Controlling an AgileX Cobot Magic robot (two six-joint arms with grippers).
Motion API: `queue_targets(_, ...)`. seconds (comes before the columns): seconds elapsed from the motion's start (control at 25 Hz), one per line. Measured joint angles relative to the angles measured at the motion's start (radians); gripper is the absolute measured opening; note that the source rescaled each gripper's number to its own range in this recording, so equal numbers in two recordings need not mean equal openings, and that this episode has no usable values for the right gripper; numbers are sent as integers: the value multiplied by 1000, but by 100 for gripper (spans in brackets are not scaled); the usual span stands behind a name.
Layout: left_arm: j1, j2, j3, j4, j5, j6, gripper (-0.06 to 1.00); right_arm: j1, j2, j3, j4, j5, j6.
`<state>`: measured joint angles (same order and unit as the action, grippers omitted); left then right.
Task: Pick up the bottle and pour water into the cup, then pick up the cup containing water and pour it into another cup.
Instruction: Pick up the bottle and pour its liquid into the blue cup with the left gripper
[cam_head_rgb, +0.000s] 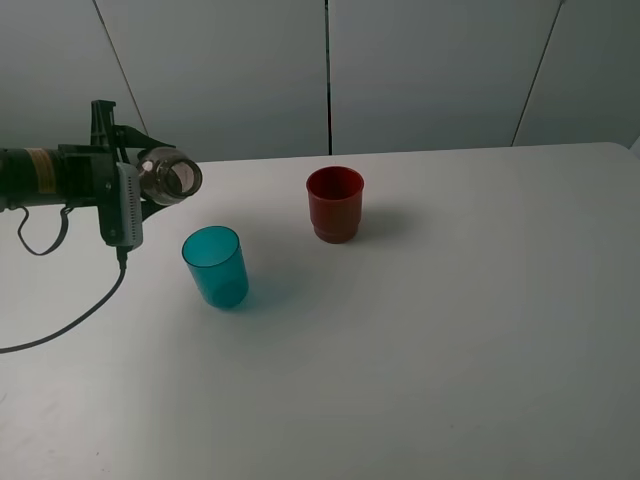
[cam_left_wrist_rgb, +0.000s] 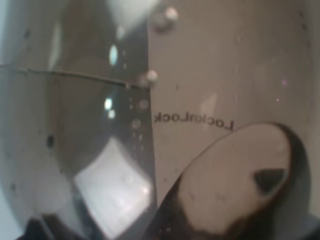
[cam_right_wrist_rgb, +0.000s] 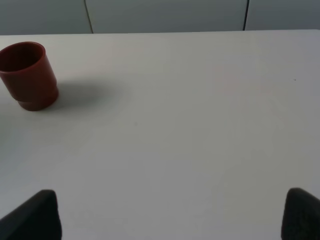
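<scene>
At the upper left of the high view, the left gripper (cam_head_rgb: 140, 190) clamps the bottle (cam_head_rgb: 172, 178), tipped sideways, up-left of the cup (cam_head_rgb: 215, 266); another cup (cam_head_rgb: 335, 204) stands right of both. The left wrist view shows only the bottle's wall and reversed lettering (cam_left_wrist_rgb: 192, 120). Only the right wrist view shows the right gripper (cam_right_wrist_rgb: 170, 215), jaws wide apart over the table (cam_right_wrist_rgb: 200, 125).

Clear grey-brown tint on the bottle (cam_head_rgb: 170, 177), with dark lettering (cam_left_wrist_rgb: 192, 120) printed across it up close. The cup (cam_head_rgb: 215, 266) glows translucent teal-blue, and another cup (cam_head_rgb: 335, 204) shows opaque dark red. Plain white tabletop (cam_head_rgb: 450, 350), pale grey wall panels (cam_head_rgb: 230, 70) split by dark seams. Black left arm (cam_head_rgb: 60, 175) with a yellow label, black cable (cam_head_rgb: 80, 315), black right fingers (cam_right_wrist_rgb: 35, 217).
</scene>
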<state>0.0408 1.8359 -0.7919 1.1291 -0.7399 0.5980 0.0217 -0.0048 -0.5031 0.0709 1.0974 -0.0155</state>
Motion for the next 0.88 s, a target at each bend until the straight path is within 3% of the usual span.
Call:
queue_targets(0.44, 8, 32, -44, 38, 22, -13, 2, 0, 0, 0, 0, 0, 0)
queue_targets(0.88, 29, 32, -67, 135, 48, -21, 2, 0, 0, 0, 0, 0, 0)
